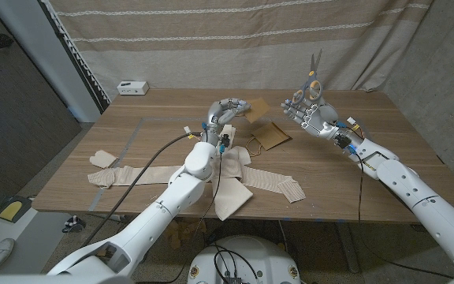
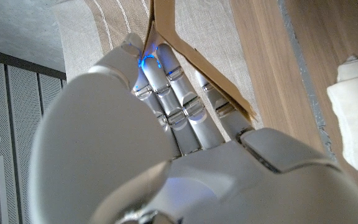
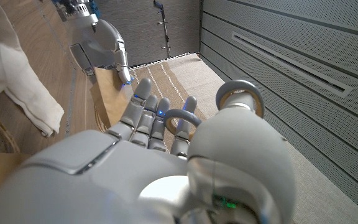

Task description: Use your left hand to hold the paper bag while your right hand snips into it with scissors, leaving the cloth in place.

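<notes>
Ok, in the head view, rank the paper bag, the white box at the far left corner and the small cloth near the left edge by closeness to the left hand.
1. paper bag: close to the left hand.
2. small cloth: left, nearer table edge.
3. white box: far left corner; close to the cloth's rank.

The table [image 1: 385, 118] is smooth matt wood. On it lies soft, off-white woven cloth [image 1: 235, 177] beside a matt brown paper bag [image 1: 270, 136]. Both hands, left hand [image 1: 228, 110] and right hand [image 1: 306, 110], have glossy grey plastic shells, and the scissors [image 1: 314, 75] have metal blades.
</notes>
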